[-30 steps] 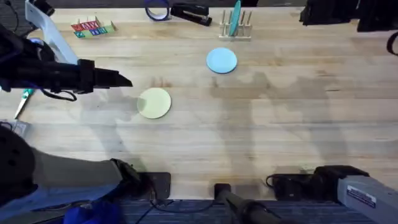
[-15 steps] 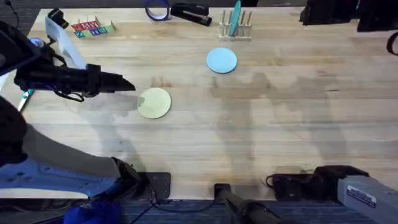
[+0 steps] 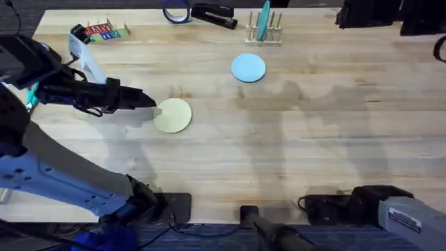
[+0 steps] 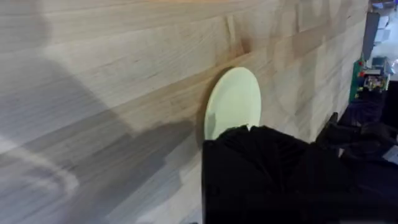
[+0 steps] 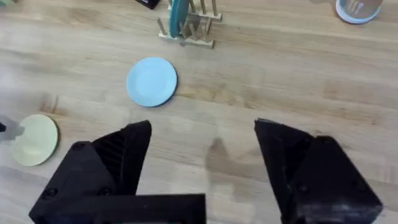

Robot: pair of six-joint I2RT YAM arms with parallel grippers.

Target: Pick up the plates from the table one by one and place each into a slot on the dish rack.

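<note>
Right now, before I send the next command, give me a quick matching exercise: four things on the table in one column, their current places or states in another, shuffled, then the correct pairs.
Things:
1. cream-yellow plate
2. light blue plate
3. teal plate
4. right gripper

States:
A. standing upright in the dish rack
B. fingers apart, holding nothing
C. lying flat just in front of the dish rack
D. lying flat at the tip of the left gripper

Pairs: 1-D, 2-C, 3-A, 4-B

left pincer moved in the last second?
Yes. The left pincer has advanced rightward toward the pale cream-yellow round plate, now at its left edge; the plate hasn't shifted on the light wooden table.
</note>
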